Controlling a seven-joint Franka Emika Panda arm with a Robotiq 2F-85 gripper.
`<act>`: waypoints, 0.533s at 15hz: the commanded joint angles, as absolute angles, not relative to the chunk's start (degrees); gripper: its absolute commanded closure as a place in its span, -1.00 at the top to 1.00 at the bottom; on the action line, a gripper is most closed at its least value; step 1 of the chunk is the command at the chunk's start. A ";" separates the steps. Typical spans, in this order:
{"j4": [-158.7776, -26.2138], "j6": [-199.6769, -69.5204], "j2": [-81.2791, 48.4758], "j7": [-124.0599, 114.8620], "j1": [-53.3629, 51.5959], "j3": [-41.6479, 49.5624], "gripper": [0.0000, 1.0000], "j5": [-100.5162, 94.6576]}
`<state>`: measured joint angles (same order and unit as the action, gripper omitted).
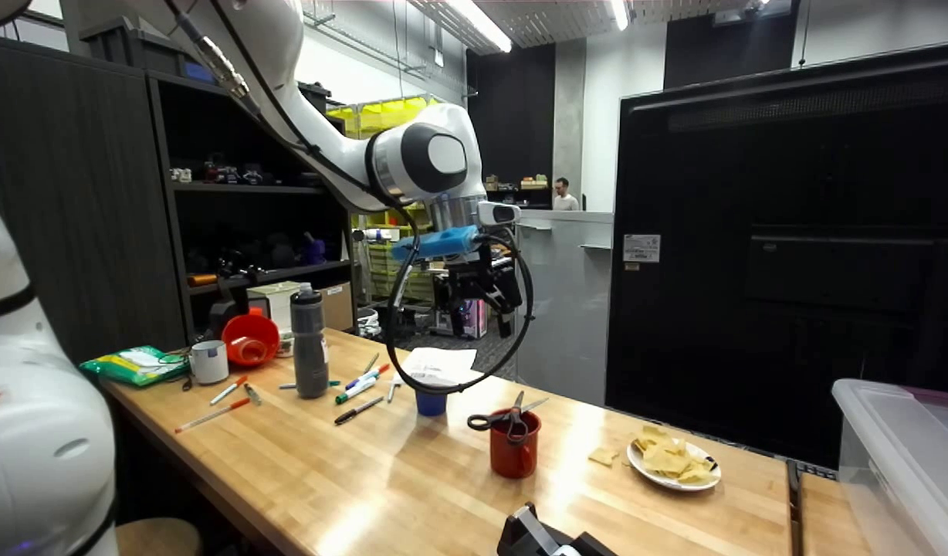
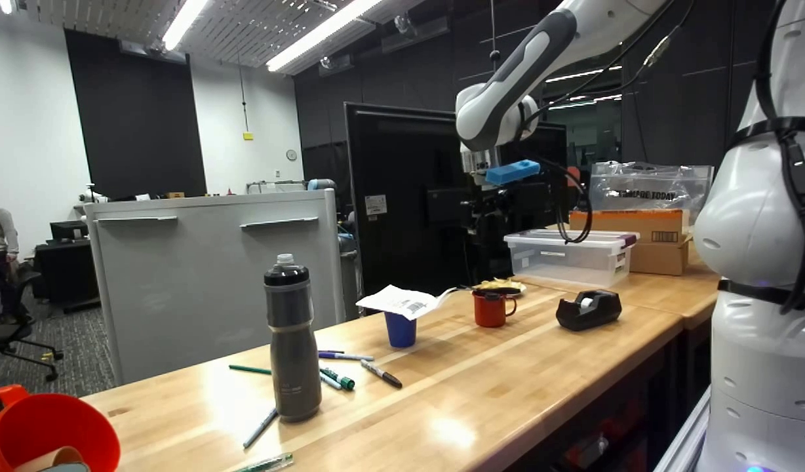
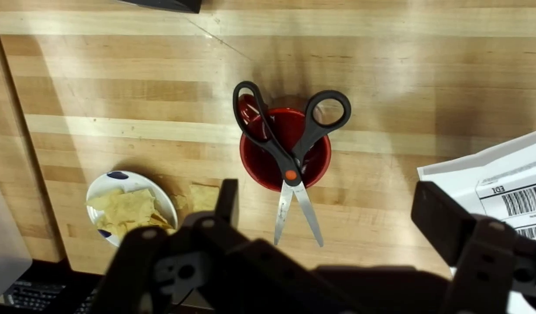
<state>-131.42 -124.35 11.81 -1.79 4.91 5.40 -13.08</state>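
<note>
My gripper (image 1: 482, 320) is open and empty, held in the air above the table; it also shows in the other camera's exterior view (image 2: 479, 219) and the wrist view (image 3: 333, 209). Black-handled scissors (image 3: 290, 174) lie spread open across the top of a red mug (image 1: 512, 457). In the wrist view the blades point between my fingers, below them and untouched. The mug (image 2: 489, 312) stands upright. A white plate (image 3: 141, 179) of chips lies to one side. A white paper (image 3: 464, 185) rests on a blue cup (image 2: 400, 330) on the other side.
A black tape dispenser (image 2: 589, 311) and a clear lidded bin (image 2: 566, 259) stand near the mug. A grey bottle (image 1: 310, 355), several pens and markers (image 1: 358, 388), a white mug (image 1: 209, 363), a red-orange container (image 1: 250, 338) and a green packet (image 1: 138, 364) are farther along the table.
</note>
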 commanded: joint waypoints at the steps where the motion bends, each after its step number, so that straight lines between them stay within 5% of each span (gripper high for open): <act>1: -132.36 -127.04 10.78 -2.22 5.51 5.72 1.00 -10.95; 8: -131.35 -129.78 4.44 0.57 5.98 7.45 1.00 -5.61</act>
